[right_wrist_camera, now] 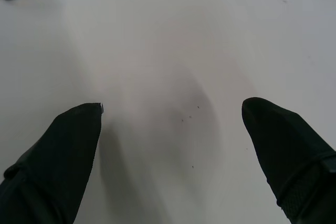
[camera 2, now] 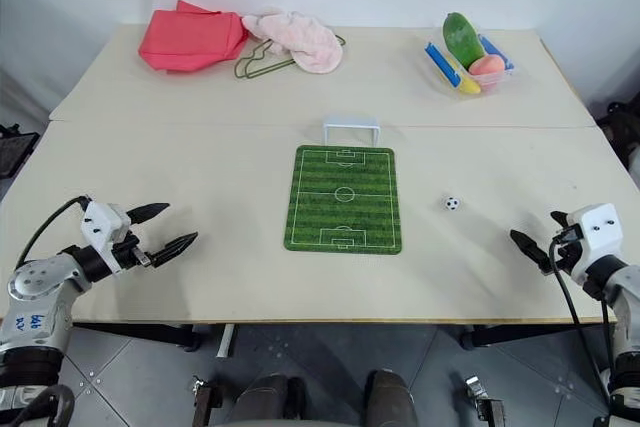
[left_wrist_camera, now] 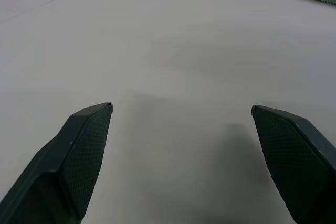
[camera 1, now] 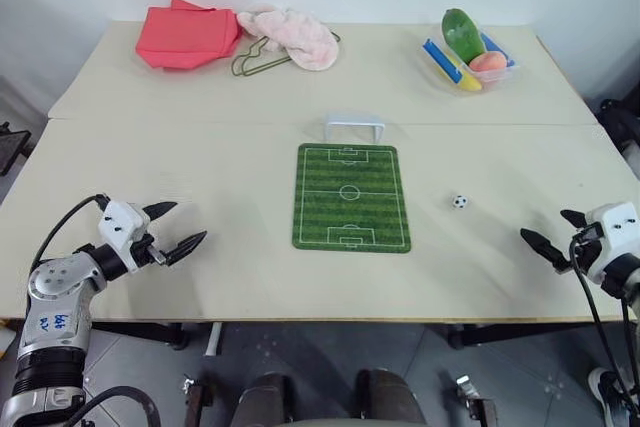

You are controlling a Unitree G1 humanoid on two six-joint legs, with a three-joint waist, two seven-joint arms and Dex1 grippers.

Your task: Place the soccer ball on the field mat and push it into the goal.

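No step is complete: the ball [camera 1: 459, 201] rests on the bare table [camera 1: 200, 277] at 3 o'clock of the mat [camera 1: 352, 197], the goal [camera 1: 354, 129] at 12 o'clock, and both grippers, left [camera 1: 177, 229] and right [camera 1: 552, 236], are spread and empty.
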